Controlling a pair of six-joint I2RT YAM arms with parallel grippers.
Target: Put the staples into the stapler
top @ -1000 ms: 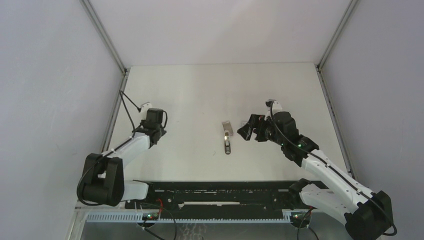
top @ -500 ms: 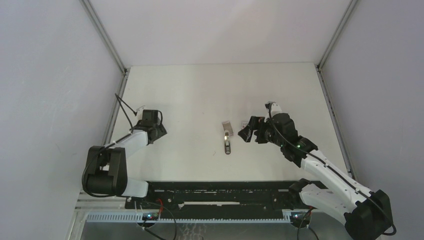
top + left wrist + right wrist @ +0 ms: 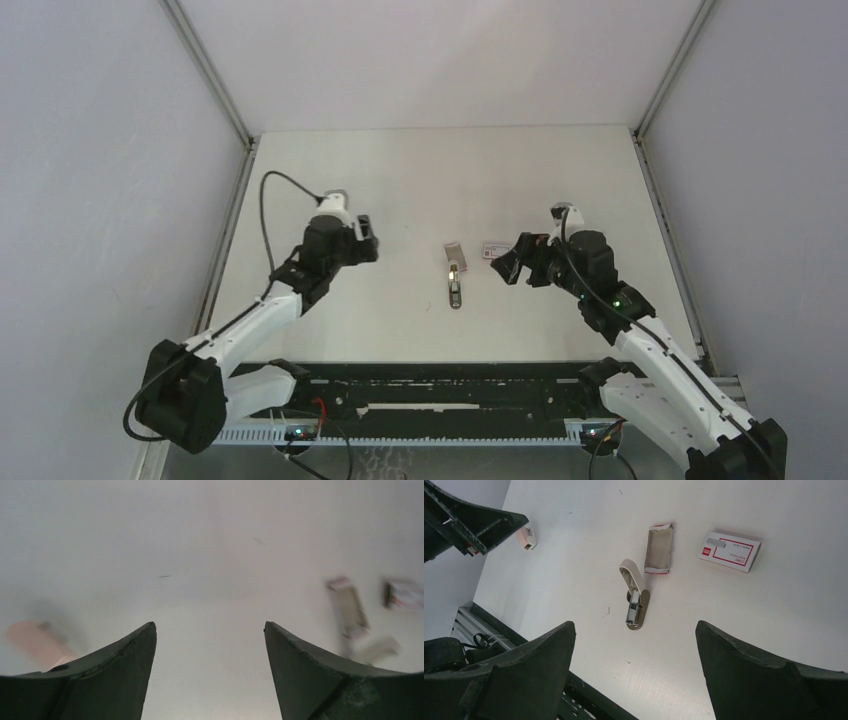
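I get bright, flat, diffuse light over the white table (image 3: pixel 400 180), and shadows there are faint and soft-edged. My left wrist view is badly blurred: the box (image 3: pixel 404 594) and tray (image 3: pixel 347 607) near its right edge are smeared, and a pink blob (image 3: pixel 37 640) low on the left is unreadable. The right wrist view is sharp, with crisp red print on the box and clean edges on the stapler (image 3: pixel 634 605).

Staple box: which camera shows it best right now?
Right wrist: the staple box lies sharp and unobstructed, red print visible. Top external shows it tiny beside the right pincer; left wrist shows only a blur at the right edge.
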